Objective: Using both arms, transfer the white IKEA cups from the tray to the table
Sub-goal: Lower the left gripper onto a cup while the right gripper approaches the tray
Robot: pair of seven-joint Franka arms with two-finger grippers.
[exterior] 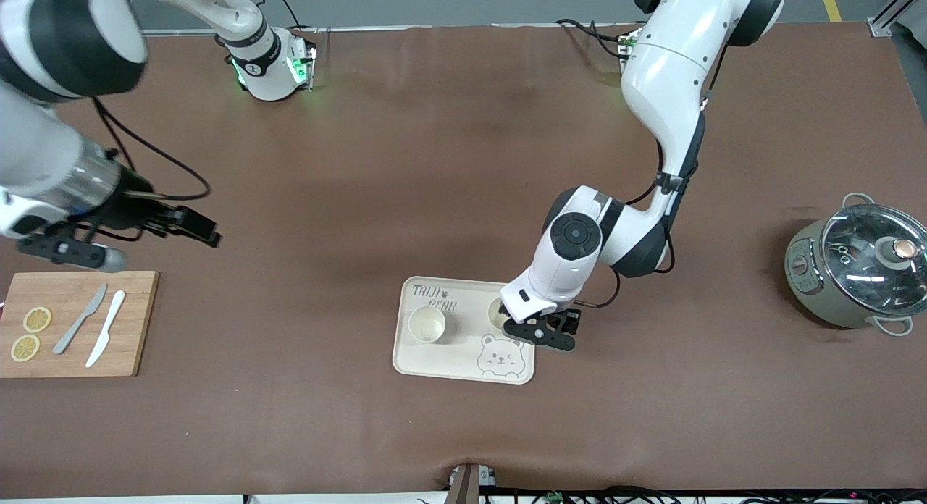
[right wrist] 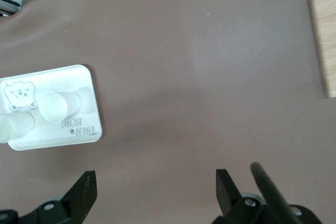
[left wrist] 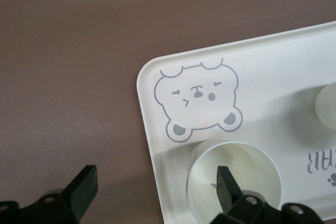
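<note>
Two white IKEA cups stand upright on the cream bear-printed tray (exterior: 463,366). One cup (exterior: 426,324) is toward the right arm's end of the tray. The other cup (exterior: 497,312) is partly hidden under my left gripper (exterior: 544,335). In the left wrist view my left gripper (left wrist: 155,184) is open and empty. One finger is over this cup's (left wrist: 233,182) mouth, the other over bare table outside the tray (left wrist: 273,77). The second cup (left wrist: 328,106) shows at the edge. My right gripper (exterior: 199,227) (right wrist: 156,184) is open and empty over bare table, apart from the tray (right wrist: 79,80).
A wooden cutting board (exterior: 80,323) with two lemon slices and two knives lies at the right arm's end, just nearer the camera than the right gripper. A grey pot with a glass lid (exterior: 854,272) stands at the left arm's end.
</note>
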